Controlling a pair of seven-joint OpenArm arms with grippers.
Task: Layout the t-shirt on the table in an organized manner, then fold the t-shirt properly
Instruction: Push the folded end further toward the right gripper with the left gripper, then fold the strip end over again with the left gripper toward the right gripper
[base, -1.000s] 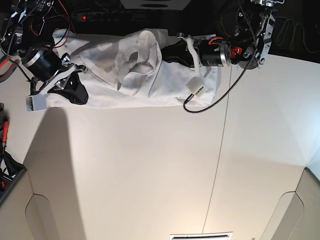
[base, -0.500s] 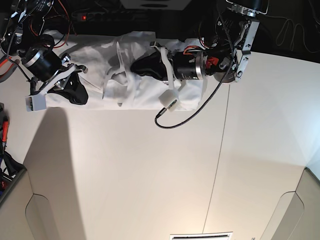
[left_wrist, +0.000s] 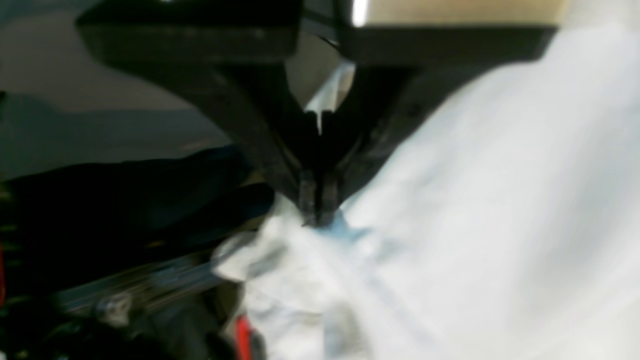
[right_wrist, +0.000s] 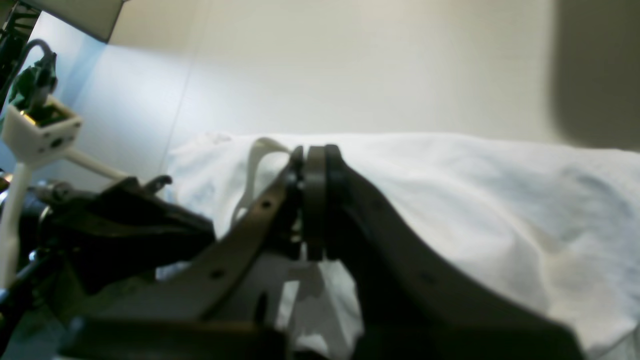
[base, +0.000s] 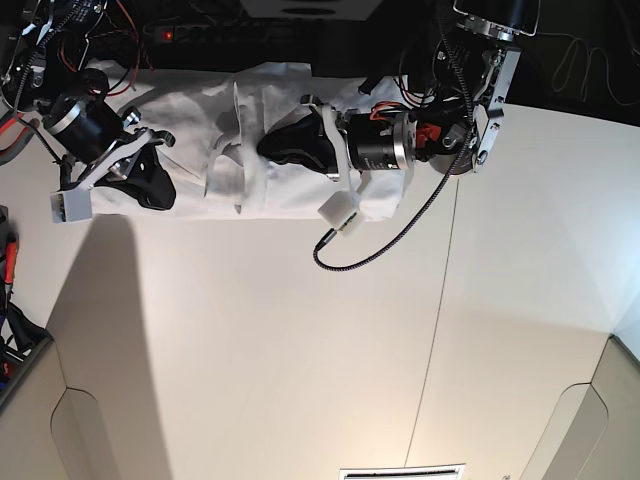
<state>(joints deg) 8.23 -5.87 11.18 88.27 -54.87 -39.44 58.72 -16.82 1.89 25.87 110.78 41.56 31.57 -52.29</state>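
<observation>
While the white t-shirt (base: 200, 150) lies bunched along the table's (base: 300, 350) far edge, only the left gripper pinches it. Left gripper (left_wrist: 316, 217) clamps a central fold; right gripper (right_wrist: 314, 165) hovers over one end.

From overhead, we see the whole table (base: 300, 350) in the base view. Both wrist views sit low and close behind their jaws; all three share the t-shirt (base: 200, 110).
</observation>
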